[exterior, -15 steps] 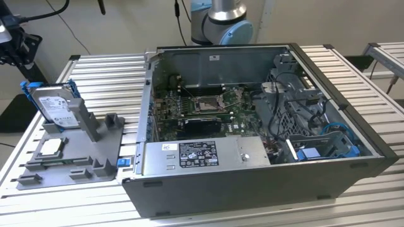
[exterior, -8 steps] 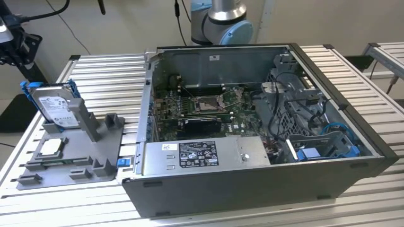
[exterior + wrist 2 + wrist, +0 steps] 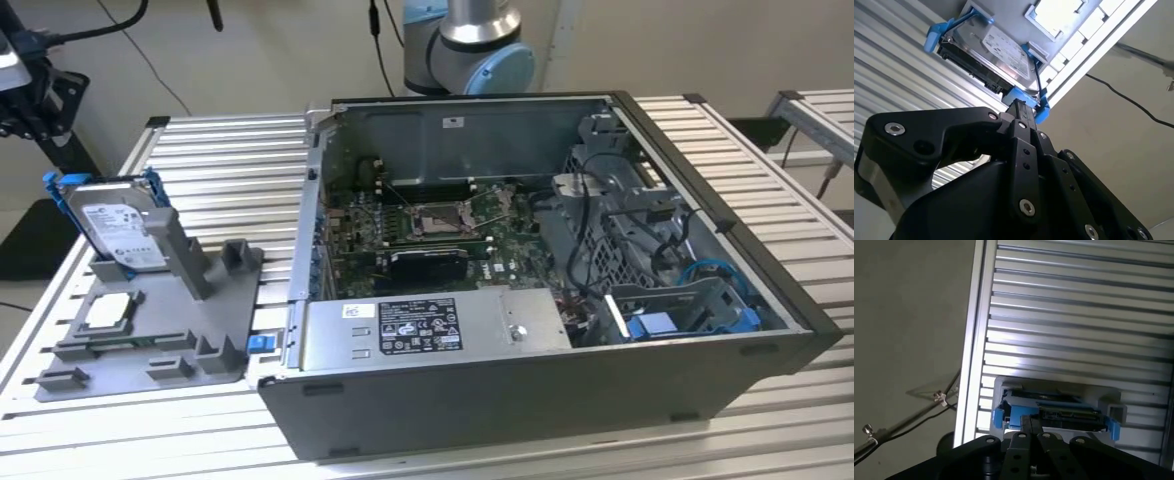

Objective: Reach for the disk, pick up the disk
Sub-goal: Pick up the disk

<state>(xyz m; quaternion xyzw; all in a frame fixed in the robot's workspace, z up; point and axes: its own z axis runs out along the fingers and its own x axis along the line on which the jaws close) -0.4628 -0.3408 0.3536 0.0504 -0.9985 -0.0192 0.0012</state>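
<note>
Plainly, the disk (image 3: 118,222) stands on edge in the end slot of a grey moulded plastic fixture (image 3: 220,315). It is a flat silver-grey metal slab with a white label, clasped by a blue plastic bracket (image 3: 934,39) whose rounded tabs stick out at both ends. Its labelled face leans a little from vertical, and its top edge runs parallel with the ribbed aluminium slats of the table (image 3: 220,160) under the fixture. Its lower part is sunk in the slot, so whether the longer side runs up or along cannot be judged.

A small square silver chip (image 3: 107,312) lies flat in a recess of the same fixture, and an open dark-grey computer case (image 3: 534,400) sits just beside the fixture.

In both wrist views the black, bolted hand (image 3: 1019,106) (image 3: 1030,421) hangs near the disk's bracketed edge. Its straight fingers lie together with no gap between them and nothing held. Whether the tips touch the bracket cannot be told. In the first wrist view the hand's body covers the near part of the fixture.
</note>
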